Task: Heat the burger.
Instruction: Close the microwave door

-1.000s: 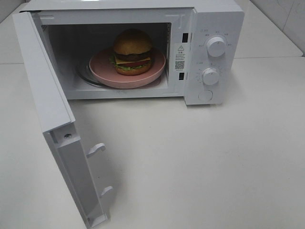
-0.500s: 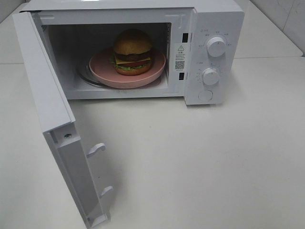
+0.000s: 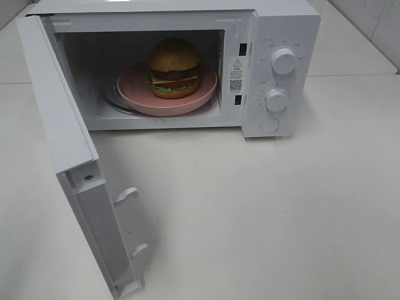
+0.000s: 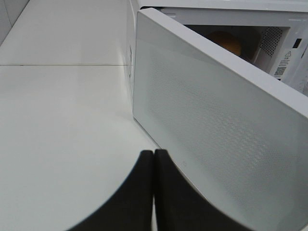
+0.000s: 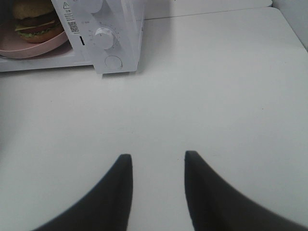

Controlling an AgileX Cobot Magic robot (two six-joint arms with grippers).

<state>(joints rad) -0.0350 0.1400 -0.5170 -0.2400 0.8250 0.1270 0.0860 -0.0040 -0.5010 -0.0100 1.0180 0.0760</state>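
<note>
Loading looks done: the round golden-bun burger sits inside the open white microwave, ahead of both grippers. Next, the left gripper, jaws together beside the white door, should push it shut; the right gripper gapes empty.

Bright, soft, even light from above. Faint diffuse shadow on white table right of open door. Dimmer inside microwave cavity. Out of focus near lens: left gripper fingers, right gripper fingers. Whites slightly washed out.
</note>
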